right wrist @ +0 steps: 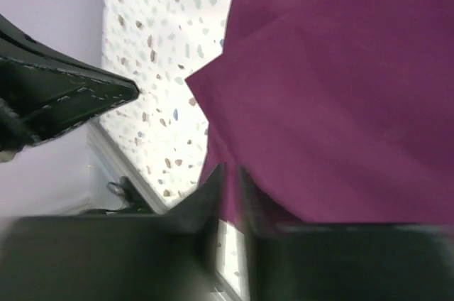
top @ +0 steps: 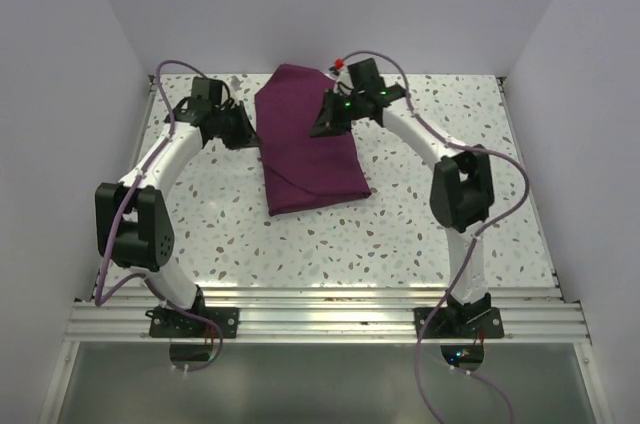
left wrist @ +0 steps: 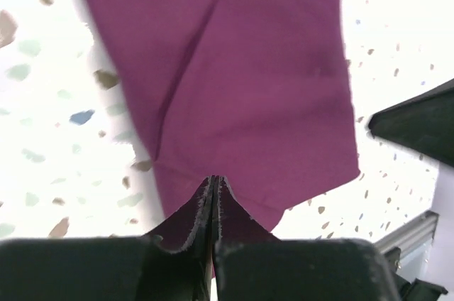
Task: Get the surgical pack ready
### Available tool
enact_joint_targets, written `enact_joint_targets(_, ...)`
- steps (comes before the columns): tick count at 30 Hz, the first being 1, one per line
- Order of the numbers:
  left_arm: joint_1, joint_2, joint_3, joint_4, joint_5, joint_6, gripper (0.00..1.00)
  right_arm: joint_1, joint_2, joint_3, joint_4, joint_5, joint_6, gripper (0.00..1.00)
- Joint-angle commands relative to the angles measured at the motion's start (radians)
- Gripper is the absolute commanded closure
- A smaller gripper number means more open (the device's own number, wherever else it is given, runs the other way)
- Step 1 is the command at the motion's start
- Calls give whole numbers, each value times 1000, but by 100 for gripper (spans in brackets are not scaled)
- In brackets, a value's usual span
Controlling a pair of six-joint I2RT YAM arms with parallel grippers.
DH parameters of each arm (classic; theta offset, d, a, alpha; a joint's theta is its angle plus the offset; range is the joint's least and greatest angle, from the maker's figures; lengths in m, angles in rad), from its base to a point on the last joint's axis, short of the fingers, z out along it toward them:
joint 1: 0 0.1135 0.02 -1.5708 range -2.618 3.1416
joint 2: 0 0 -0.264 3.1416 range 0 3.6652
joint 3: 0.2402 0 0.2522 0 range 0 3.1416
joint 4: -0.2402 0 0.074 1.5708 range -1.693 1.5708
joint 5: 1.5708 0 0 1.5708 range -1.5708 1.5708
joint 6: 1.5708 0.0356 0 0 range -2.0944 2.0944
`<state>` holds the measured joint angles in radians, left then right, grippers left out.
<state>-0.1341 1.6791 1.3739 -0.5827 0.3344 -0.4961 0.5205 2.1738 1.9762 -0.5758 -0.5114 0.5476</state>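
The surgical pack [top: 310, 139] is a dark maroon cloth lying folded on the speckled table [top: 420, 234], towards the back middle. My left gripper [top: 248, 132] is at the cloth's left edge. In the left wrist view its jaws are pressed together, tips [left wrist: 213, 179] over the cloth [left wrist: 241, 67] near a corner; I cannot tell whether fabric is pinched. My right gripper [top: 325, 122] hovers over the cloth's right part. In the right wrist view [right wrist: 228, 168] a narrow gap parts its fingers, and the cloth [right wrist: 340, 88] and some table show through it.
White walls close the table in at the left, back and right. A metal rail [top: 320, 316] runs along the front edge by the arm bases. Purple cables loop from both arms. The other arm's dark finger shows in each wrist view [left wrist: 418, 123] [right wrist: 64, 99].
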Motion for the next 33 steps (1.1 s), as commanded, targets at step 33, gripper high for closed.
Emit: enact_joint_targets(33,-1,211,-173,207,152,-50,100,-56,-120,-712,357,-581,45,100)
